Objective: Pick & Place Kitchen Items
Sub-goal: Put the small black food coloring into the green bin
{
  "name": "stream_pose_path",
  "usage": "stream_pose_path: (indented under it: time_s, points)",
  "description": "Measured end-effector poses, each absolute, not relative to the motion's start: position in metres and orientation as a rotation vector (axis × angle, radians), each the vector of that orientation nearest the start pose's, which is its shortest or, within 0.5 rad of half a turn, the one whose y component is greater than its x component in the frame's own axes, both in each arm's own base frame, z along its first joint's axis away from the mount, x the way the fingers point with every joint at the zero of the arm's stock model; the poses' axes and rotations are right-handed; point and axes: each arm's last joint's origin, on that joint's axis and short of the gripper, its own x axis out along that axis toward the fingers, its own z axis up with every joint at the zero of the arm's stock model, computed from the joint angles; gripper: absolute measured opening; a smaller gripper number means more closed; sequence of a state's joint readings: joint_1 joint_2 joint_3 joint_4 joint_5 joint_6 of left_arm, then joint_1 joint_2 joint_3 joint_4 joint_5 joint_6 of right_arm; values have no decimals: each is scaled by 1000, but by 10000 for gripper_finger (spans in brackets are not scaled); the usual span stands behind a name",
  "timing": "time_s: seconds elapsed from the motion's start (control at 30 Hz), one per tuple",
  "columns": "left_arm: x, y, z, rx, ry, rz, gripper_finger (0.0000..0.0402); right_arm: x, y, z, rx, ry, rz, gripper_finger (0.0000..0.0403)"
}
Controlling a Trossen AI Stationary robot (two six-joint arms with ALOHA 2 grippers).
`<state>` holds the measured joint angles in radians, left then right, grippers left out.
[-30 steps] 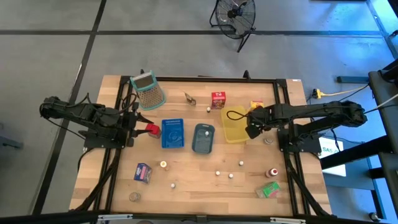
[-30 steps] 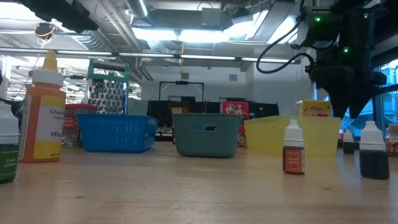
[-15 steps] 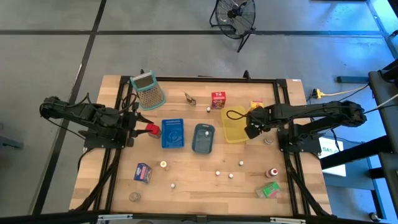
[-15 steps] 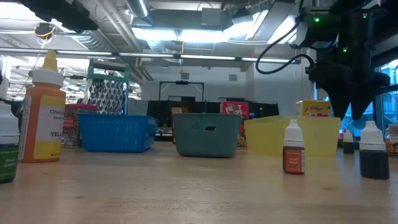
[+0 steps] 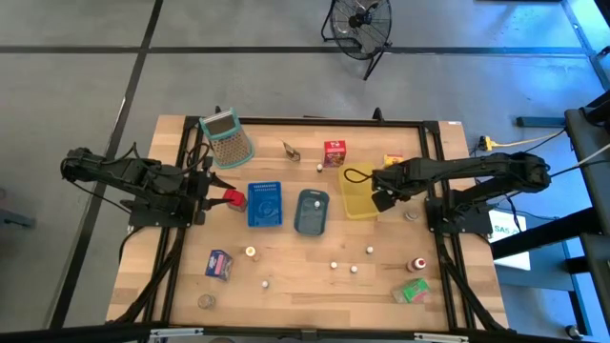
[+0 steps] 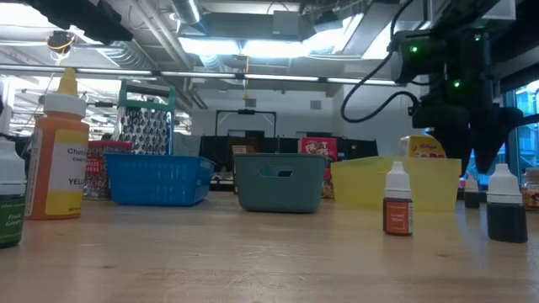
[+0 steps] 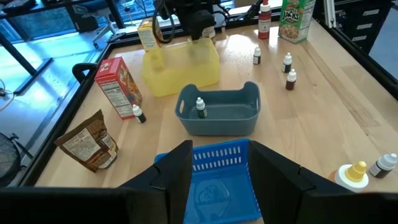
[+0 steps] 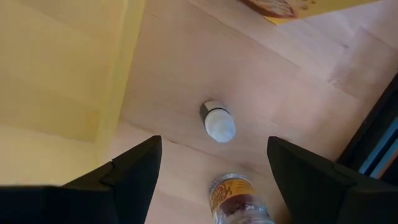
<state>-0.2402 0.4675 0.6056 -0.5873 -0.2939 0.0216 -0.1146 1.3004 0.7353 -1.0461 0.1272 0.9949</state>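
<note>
Right gripper [image 5: 379, 201] hangs over the far right edge of the yellow tray [image 5: 355, 200], jaws spread wide, nothing between them. In its wrist view a small white-capped bottle [image 8: 217, 121] stands on the bench [image 5: 295, 276] just beside the tray wall, with a yellow-labelled jar [image 8: 239, 199] near it.

Left gripper [image 5: 212, 196] waits at the bench's left side beside the blue tray [image 5: 265, 205]. A red item [image 5: 233, 198] sits on the bench well below it; jaws part-open in the wrist view, with nothing between them.

Grey-blue tray [image 7: 219, 111] already holds one small bottle [image 7: 200, 107]. Other items are scattered well apart: red carton [image 5: 334, 152], blue-purple carton [image 5: 219, 264], green carton [image 5: 413, 291], red-capped bottle [image 5: 416, 264].

Step in hand, as I judge it: right arm lining up on the white-capped bottle. Next move calls for a straight descent, jaws either side of the cap, clear of the tray wall and the jar.
</note>
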Motion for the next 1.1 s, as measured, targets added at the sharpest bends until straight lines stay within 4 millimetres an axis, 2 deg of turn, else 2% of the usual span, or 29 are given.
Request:
stream_pose_path:
  time_s: [0.5,0.87,1.1]
  points:
    - [104,-17,274,140,433,47,149,186,-29,173,772,1418,-977,292]
    - [104,-17,274,140,434,48,149,186,-29,173,772,1419,-977,263]
    - [104,-17,274,140,433,47,149,187,-29,172,768,1417,-970,259]
